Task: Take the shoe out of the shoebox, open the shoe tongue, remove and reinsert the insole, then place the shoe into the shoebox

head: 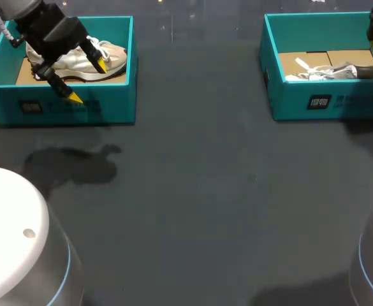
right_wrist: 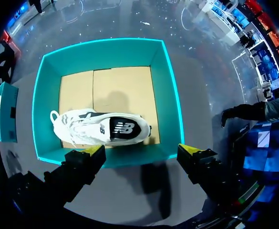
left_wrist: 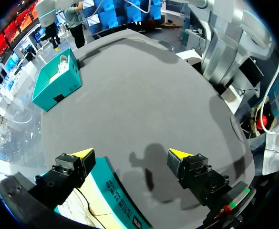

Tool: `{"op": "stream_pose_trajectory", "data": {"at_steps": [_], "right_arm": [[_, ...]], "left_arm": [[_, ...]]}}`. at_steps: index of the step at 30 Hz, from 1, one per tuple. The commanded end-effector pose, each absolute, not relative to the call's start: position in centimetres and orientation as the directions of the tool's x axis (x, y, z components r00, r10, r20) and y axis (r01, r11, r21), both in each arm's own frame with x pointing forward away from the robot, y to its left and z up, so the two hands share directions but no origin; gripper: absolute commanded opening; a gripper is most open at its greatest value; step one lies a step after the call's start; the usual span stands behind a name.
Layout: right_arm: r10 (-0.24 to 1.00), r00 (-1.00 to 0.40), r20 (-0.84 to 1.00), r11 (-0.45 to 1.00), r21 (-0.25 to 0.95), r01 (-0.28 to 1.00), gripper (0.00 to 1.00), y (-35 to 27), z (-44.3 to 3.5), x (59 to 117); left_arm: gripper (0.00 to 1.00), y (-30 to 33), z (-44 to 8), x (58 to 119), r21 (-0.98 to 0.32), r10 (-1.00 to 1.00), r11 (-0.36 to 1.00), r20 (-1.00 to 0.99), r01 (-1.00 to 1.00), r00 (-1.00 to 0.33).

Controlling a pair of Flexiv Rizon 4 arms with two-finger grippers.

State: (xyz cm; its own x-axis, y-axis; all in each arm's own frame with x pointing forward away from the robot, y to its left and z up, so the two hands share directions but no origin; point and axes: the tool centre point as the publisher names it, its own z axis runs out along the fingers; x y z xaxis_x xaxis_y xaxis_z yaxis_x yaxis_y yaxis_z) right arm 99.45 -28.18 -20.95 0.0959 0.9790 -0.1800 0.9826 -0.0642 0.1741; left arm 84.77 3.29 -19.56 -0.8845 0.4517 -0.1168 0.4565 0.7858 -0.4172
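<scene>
Left shoebox (head: pixel 116 105): far left, holds cream shoe (head: pixel 78 58).
Left gripper (head: pixel 88 81): released, over its near wall.
Right shoebox (right_wrist: pixel 170 95): far right, holds white shoe (right_wrist: pixel 101 128).
Right gripper (right_wrist: pixel 142 150): released, above it.

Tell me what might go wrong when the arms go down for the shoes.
The open left fingers straddle the left box at its front wall; dropping straight down could hit that wall instead of the left shoe. The right shoe lies close to the right box at its near wall, so the open right fingers may catch there.
</scene>
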Motion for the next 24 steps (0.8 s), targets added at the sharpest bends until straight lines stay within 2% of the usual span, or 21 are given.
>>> {"op": "stream_pose_trajectory", "data": {"at_steps": [1,21,24], "right_arm": [[0.977,0.094,-0.193,-0.06,0.177,0.982,1.0,-27.4,-19.2,98.2],[0.99,0.065,-0.123,-0.046,0.15,0.988,1.0,-25.5,-17.5,96.4],[0.99,0.065,-0.123,-0.046,0.15,0.988,1.0,-25.5,-17.5,96.4]], "left_arm": [[1.0,3.3,-19.6,84.7,-0.415,0.452,0.787,-0.117,0.457,-0.884],[1.0,3.3,-19.6,84.7,-0.415,0.452,0.787,-0.117,0.457,-0.884],[1.0,4.3,-19.4,86.2,-0.44,0.525,0.741,-0.092,0.508,-0.846]]}}
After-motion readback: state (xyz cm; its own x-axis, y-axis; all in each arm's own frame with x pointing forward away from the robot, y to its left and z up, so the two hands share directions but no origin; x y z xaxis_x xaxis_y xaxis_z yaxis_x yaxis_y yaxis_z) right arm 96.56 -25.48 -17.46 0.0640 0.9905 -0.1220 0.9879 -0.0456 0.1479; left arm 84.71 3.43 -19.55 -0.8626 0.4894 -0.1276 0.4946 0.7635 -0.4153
